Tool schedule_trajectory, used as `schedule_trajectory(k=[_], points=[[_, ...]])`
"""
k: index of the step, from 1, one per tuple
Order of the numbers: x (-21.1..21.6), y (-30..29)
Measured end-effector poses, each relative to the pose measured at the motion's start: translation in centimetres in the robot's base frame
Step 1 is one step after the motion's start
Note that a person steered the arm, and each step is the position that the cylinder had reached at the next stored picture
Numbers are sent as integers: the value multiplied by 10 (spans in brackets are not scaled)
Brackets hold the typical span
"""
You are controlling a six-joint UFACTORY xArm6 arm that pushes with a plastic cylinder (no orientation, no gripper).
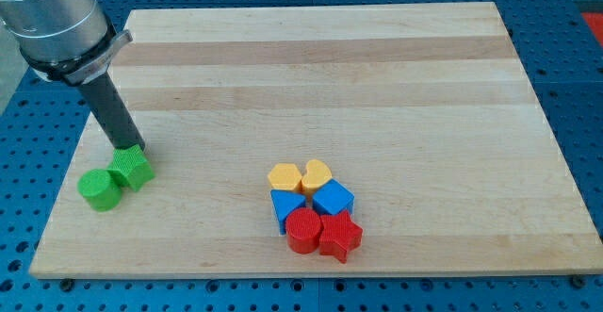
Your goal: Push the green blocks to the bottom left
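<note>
Two green blocks sit near the board's left edge, low in the view: a green cylinder (99, 188) and a green star block (132, 168) touching it on its upper right. My tip (126, 147) is at the top edge of the green star block, touching or almost touching it. The rod slants up to the view's left into the grey arm (55, 20).
A cluster of blocks lies at the bottom centre: a yellow block (284, 176), a yellow heart (317, 173), two blue blocks (287, 205) (333, 199), a red cylinder (303, 230) and a red star (341, 236). The wooden board (330, 67) ends close to the green blocks' left.
</note>
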State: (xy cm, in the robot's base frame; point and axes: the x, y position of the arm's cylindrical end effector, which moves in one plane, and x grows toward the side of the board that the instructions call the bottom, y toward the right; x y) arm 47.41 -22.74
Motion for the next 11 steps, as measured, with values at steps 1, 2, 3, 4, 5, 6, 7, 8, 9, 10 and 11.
schedule_trajectory(k=[1, 2, 3, 4, 5, 6, 7, 8, 9, 10, 11], points=[[6, 0], [12, 0], [-3, 0], [-17, 17], [-17, 52], [-5, 60], [15, 60], [20, 58], [19, 50], [19, 40], [19, 35]])
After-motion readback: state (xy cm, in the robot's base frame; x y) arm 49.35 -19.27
